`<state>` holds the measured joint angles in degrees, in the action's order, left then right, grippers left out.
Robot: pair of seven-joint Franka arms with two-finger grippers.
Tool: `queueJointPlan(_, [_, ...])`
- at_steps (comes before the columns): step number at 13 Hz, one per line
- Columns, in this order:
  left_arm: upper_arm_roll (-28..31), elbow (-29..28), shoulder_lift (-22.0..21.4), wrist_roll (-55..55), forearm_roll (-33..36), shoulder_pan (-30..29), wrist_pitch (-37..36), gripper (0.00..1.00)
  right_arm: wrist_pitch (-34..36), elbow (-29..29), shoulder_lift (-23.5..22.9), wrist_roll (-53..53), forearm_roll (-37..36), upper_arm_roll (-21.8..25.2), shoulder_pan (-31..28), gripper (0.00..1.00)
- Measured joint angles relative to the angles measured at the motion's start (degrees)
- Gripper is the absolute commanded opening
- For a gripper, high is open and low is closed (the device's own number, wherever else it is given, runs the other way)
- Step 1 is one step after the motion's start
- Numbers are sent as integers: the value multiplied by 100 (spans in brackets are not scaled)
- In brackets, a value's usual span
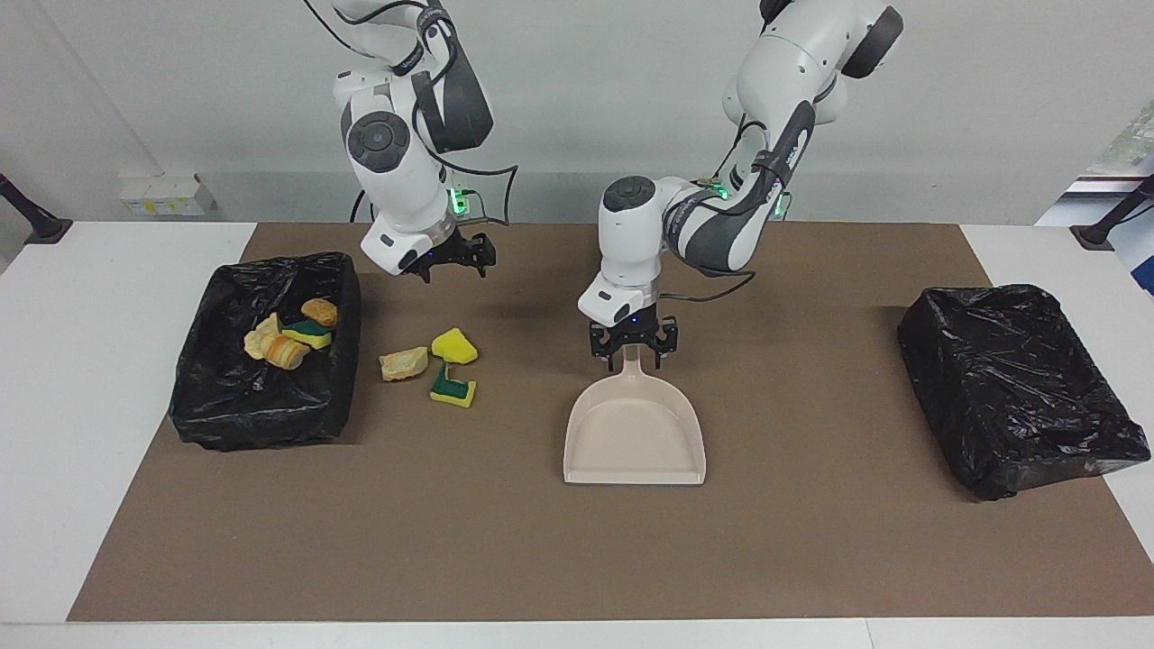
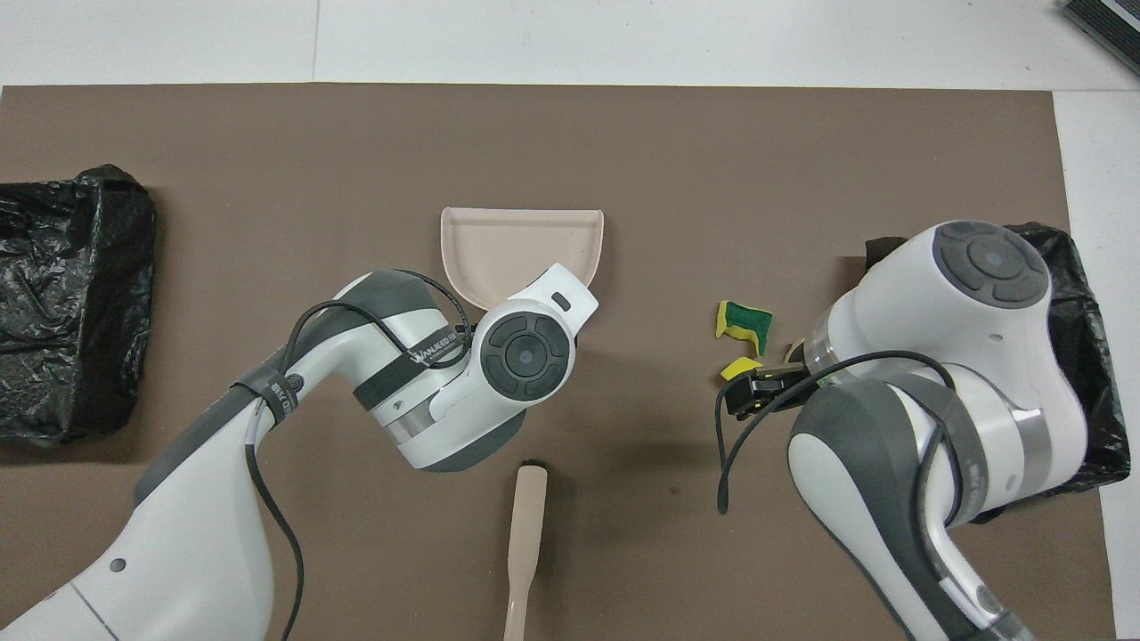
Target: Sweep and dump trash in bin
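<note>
**Left tool at the dustpan handle, right tool aloft by the loose scraps**

Worktop (image 1: 90, 361) is white, with a brown mat (image 1: 811, 541) over most of it.

Left arm: bent low over mid-mat. The left tool (image 1: 631, 348) points straight down at the tip of the handle of the dustpan (image 1: 634, 433). Clenched on the handle or only straddling it: cannot tell. The pan lies flat on the mat, its handle toward the robots and its open mouth away from them.

Right arm: raised. The right tool (image 1: 455, 257) is released, with nothing in it. It hangs over the loose scraps beside the bin.

Trash, two lots:
- Three loose scraps on the mat, just beside the bin on the dustpan's side: a tan chunk (image 1: 403, 363), a yellow sponge piece (image 1: 453, 346) and a green-and-yellow sponge piece (image 1: 453, 388). They lie close together, well apart from the pan.
- The binned scraps (image 1: 288, 338) sit clustered inside the black-lined bin at the right arm's end of the worktop. They are orange-brown lumps, one pale piece and one green-and-yellow piece.

A second black-lined bin (image 1: 1019, 388) stands at the left arm's end.

The overhead view shows a beige brush handle (image 2: 525, 543) lying on the mat, nearer the robots than the pan.
</note>
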<state>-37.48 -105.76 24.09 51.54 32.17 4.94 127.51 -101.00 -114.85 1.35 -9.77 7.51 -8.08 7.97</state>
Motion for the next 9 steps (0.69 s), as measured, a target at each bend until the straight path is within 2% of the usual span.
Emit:
queueJointPlan(4, [11,61,-82,-1116,4,-126,-219,0,-30,113,2,-108,5,-1,97,100])
queueJointPlan(9, [41,86,-522,-4280,7,-320,-1241,0,-32,143,1,-347,16,-3,312,100])
